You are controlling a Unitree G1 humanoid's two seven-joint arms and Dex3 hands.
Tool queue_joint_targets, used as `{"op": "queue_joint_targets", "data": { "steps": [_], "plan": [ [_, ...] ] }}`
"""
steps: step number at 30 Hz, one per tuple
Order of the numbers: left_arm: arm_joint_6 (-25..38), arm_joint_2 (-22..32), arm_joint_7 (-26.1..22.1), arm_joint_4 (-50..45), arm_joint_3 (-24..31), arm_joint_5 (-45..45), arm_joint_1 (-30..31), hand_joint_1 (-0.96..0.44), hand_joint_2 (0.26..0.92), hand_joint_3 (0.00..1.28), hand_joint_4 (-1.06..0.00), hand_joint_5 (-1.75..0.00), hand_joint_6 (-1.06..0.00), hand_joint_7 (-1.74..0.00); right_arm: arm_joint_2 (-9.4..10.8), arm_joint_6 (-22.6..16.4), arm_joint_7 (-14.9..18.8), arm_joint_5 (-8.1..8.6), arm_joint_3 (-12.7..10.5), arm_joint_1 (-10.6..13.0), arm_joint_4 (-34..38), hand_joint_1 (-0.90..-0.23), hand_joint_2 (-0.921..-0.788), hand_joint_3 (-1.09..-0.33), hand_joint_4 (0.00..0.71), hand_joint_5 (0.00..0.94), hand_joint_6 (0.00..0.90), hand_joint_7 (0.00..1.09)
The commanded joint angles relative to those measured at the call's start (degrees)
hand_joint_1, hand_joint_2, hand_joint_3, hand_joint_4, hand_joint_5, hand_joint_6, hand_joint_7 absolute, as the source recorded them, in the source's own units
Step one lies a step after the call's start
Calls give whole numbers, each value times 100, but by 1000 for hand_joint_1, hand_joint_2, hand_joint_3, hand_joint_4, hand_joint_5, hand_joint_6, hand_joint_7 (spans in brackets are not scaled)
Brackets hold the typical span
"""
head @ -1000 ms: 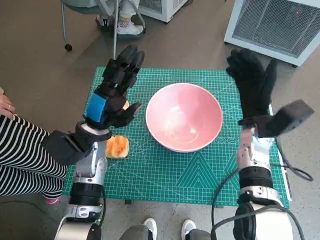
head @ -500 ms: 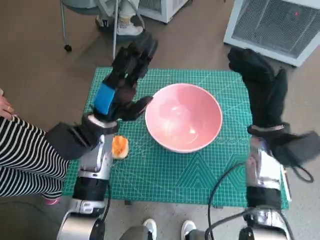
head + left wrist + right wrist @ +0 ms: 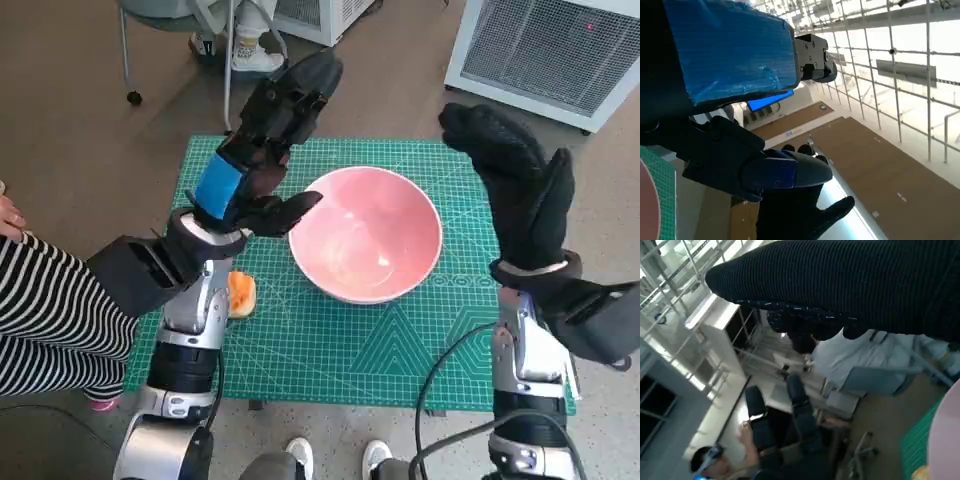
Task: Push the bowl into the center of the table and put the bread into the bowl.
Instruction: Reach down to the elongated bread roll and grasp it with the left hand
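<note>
A pink bowl (image 3: 366, 245) stands empty near the middle of the green cutting mat (image 3: 330, 345). The bread (image 3: 241, 293), an orange-brown piece, lies on the mat to the bowl's left, partly hidden under my left forearm. My left hand (image 3: 262, 140) is raised high above the mat left of the bowl, fingers spread, holding nothing. My right hand (image 3: 508, 180) is raised at the bowl's right, fingers extended, also empty. In the left wrist view the left hand (image 3: 740, 160) points up at a ceiling. The right wrist view shows the glove (image 3: 850, 285) and a sliver of the bowl (image 3: 946, 445).
A person in striped clothing (image 3: 45, 310) sits at the left, close to the mat. A chair's legs and someone's feet (image 3: 245, 50) are behind the table. A white grilled unit (image 3: 550, 45) stands at the back right. A seated person (image 3: 715, 460) shows in the right wrist view.
Both hands have risen higher above the table and their arms have tilted up. The bowl and the bread lie where they were.
</note>
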Motion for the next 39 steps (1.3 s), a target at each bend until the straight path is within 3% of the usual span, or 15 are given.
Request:
{"op": "queue_joint_targets", "data": {
  "steps": [1, 11, 17, 21, 24, 27, 29, 33, 39],
  "plan": [
    [-29, 131, -164, 25, 73, -91, -91, -639, 921, 392, -111, -11, 1, -455, 16, 179, 64, 110, 42, 152, -95, -720, -921, -798, 160, 4, 186, 214],
    [-26, 882, -471, 45, 281, 110, -27, -620, 921, 365, -102, -9, 1, -443, 8, 319, 75, 226, 47, 240, -266, -721, -921, -802, 160, 3, 179, 229],
    [123, 2058, -890, -55, 376, 556, 114, -558, 874, 273, -97, -6, 1, -418, 12, 388, 87, 316, 8, 334, -387, -722, -921, -797, 164, 4, 178, 238],
    [581, 2832, -1228, -396, 312, 848, 266, -415, 833, 180, -181, -33, -16, -491, 14, 406, 74, 359, -5, 359, -411, -725, -921, -792, 165, 4, 178, 244],
    [1161, 3345, -1498, -739, 208, 1043, 391, -313, 828, 110, -229, -26, -78, -480, 12, 402, 62, 369, -17, 355, -383, -727, -921, -790, 166, 4, 178, 247],
    [1690, 3768, -1663, -1119, 97, 1325, 544, -181, 824, 34, -264, -8, -272, -278, 24, 392, 52, 359, -22, 343, -347, -731, -921, -788, 167, 4, 176, 251],
    [1944, 3974, -1701, -1371, 54, 1511, 666, -151, 822, 18, -269, -4, -340, -192, 40, 393, 36, 348, -22, 322, -321, -731, -921, -788, 166, 4, 175, 253],
    [2312, 4241, -1724, -1802, 6, 1782, 912, -126, 817, 4, -265, 0, -406, -85, 74, 401, 9, 337, -19, 282, -277, -732, -921, -789, 165, 3, 172, 256],
    [2530, 4364, -1849, -2039, -32, 1811, 1181, -145, 821, 3, -252, 0, -416, -39, 128, 401, 4, 327, 4, 263, -254, -731, -921, -790, 163, 1, 167, 261]
  ]
}}
